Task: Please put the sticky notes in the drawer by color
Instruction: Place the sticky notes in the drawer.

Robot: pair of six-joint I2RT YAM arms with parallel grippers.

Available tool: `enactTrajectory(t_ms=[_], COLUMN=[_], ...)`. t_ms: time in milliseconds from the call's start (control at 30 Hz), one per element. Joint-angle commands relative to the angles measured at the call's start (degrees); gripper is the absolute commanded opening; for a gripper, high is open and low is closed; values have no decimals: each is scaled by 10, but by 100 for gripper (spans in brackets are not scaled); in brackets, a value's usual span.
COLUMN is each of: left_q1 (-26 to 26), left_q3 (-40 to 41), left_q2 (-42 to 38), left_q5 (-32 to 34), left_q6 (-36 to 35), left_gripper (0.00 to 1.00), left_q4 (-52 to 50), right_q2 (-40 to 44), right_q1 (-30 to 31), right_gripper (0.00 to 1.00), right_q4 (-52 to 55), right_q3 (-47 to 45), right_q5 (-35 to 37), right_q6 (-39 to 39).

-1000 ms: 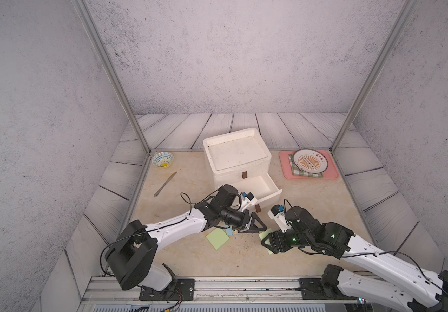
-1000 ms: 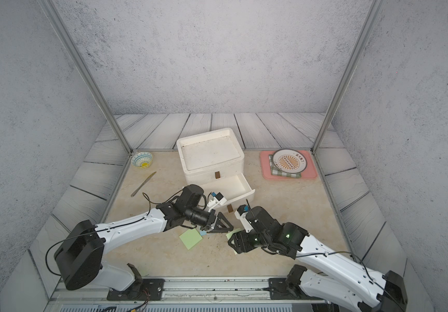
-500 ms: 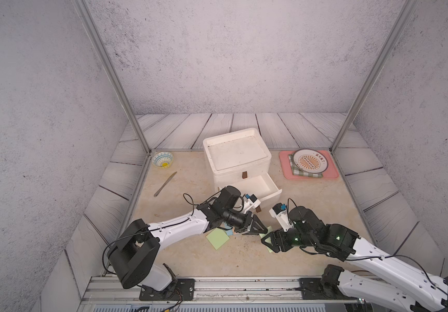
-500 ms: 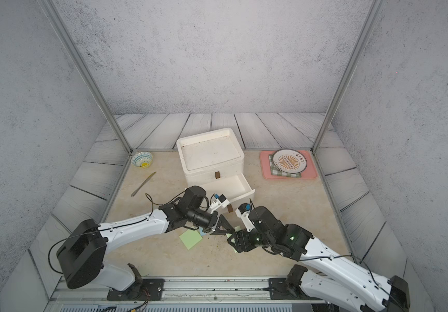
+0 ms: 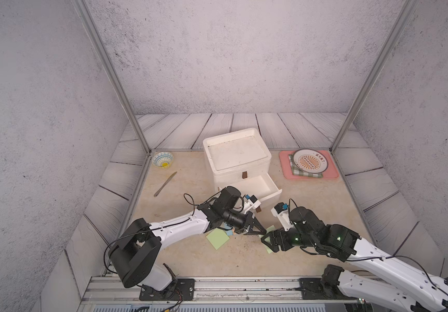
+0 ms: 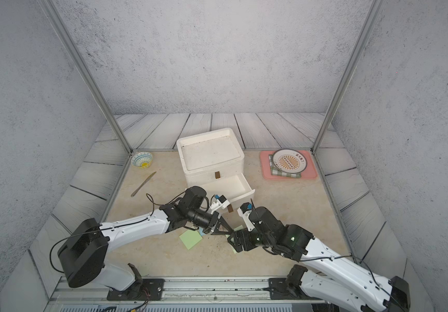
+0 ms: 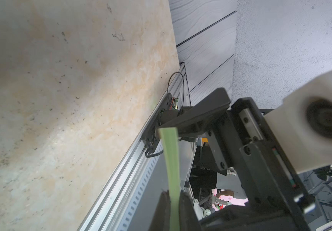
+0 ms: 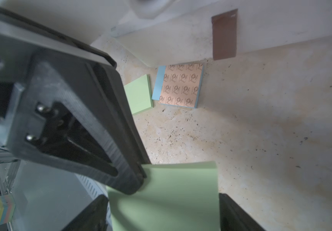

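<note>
Pale green square sticky note point(image 8: 167, 192) pad: off the worktop point(image 5: 190, 259), spanning between the two tools, one edge in the left tool's tip.
Left tool point(image 5: 263, 231): clamped tight on that edge.
Right tool point(image 8: 162, 197): jaws spread wide, one either side of the pad; no pinch visible.
White boxy drawer cabinet point(image 5: 240, 173): just beside the left tool's wrist; one drawer point(image 5: 273, 195) pulled out, looks empty.
Risk 1: small bite; the right tool brushing the pad on retreat could drag it free.
Risk 2: stiff pad may knock against the drawer front.
Under left tool's body: pale green square pad point(image 8: 139, 96), orange-patterned square pad with light blue edge point(image 8: 181, 86).
</note>
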State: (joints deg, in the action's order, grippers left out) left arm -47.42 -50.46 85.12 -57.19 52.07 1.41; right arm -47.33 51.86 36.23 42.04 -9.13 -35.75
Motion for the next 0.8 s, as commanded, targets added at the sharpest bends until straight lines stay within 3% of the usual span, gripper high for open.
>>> enactTrajectory(t_ms=[0, 167, 300, 433, 633, 733, 767], left_q1=[38, 139, 183, 193, 193, 193, 193], left_q3=[-54, -146, -211, -241, -261, -258, -257], left_q2=[-33, -68, -66, -24, 41, 52, 54], left_q5=[-12, -8, 111, 178, 188, 192, 194], left_q6=[-41, -93, -161, -179, -186, -188, -194], left_gripper=[0, 0, 2, 2, 6, 14, 22], left_q4=[-71, -184, -276, -280, -267, -262, -264], right_q2=[45, 141, 176, 167, 149, 147, 146], right_q1=[0, 0, 1, 0, 0, 1, 1], right_gripper=[91, 93, 94, 94, 95, 95, 95], right_q4=[26, 50, 75, 70, 62, 54, 50], right_q3=[15, -9, -27, -44, -48, -53, -55], right_q5=[70, 178, 191, 164, 151, 148, 146], right_q6=[-17, -48, -63, -64, -58, -58, -58])
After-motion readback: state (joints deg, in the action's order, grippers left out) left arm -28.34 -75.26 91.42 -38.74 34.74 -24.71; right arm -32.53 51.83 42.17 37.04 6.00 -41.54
